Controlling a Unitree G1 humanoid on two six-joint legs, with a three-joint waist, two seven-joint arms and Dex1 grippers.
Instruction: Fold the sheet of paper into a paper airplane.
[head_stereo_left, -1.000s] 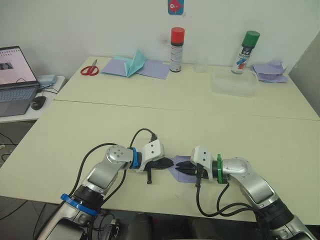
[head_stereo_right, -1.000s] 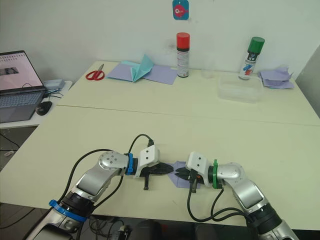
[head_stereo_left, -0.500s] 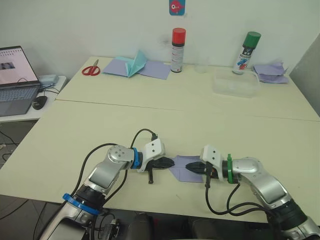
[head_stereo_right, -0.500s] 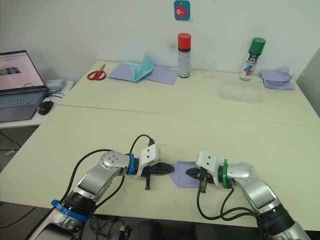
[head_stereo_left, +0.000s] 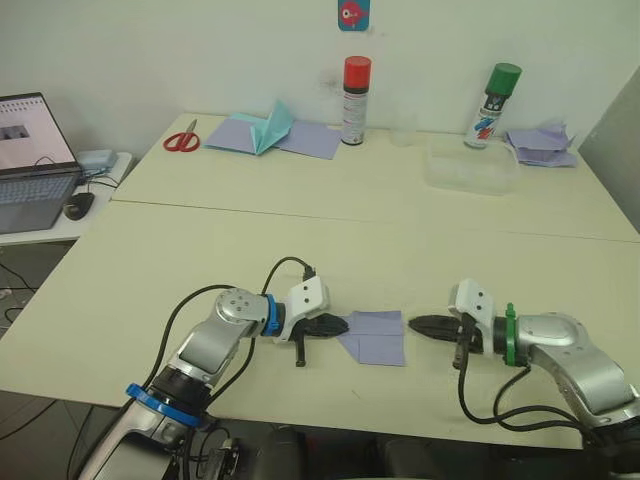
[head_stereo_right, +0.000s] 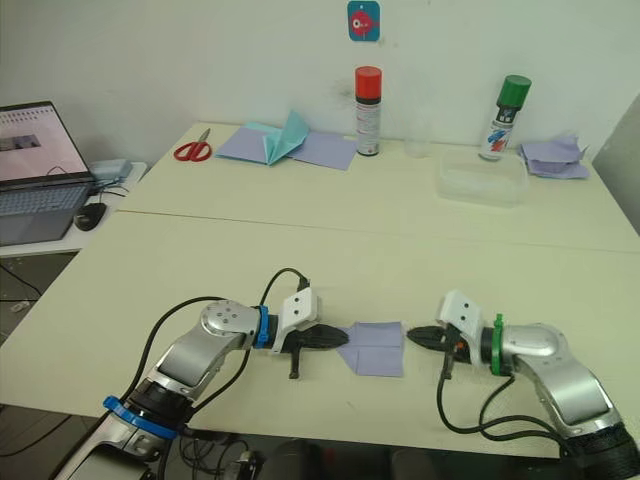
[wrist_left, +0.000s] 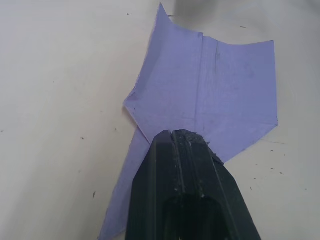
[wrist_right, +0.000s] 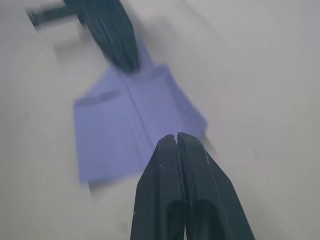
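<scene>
Sheet of paper (head_stereo_left: 374, 337), thin creased lavender, flat under closed left gripper (head_stereo_left: 338, 325); right gripper (head_stereo_left: 420, 324) closed, apart.

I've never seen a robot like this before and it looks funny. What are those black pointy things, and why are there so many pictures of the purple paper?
Those black pointy things are the robot's two grippers, which it uses like hands. Two pictures come from cameras in its head, looking down at a pale table. The other two come from little cameras on its wrists, so they see the paper up close. The left gripper is shut and its tip rests on the pointed end of the sheet of paper, which lies partly folded. The right gripper is shut too, beside the paper and not touching it. Far back stand scissors, two spray cans and a teal folded paper.
</scene>
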